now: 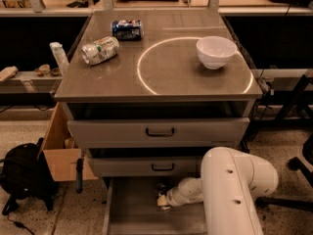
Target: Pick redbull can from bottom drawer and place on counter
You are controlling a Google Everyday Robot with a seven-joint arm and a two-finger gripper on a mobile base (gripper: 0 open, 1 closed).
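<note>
The bottom drawer (132, 212) is pulled open at the foot of the cabinet and shows its plain grey floor. My white arm (230, 190) reaches down into it from the right. My gripper (162, 198) is low inside the drawer, near its back, under the middle drawer front. A small dark shape (160, 185) sits right at the gripper's tip. I cannot tell if it is the redbull can, which does not show plainly. The counter (171, 89) with its white circle is above.
On the counter stand a white bowl (215, 51), a dented silver-green can (100, 50) lying on its side and a dark blue can (127, 29). Two closed drawer fronts (159, 131) are above the open drawer. A cardboard box (61, 153) and a black bag (22, 175) stand at the left.
</note>
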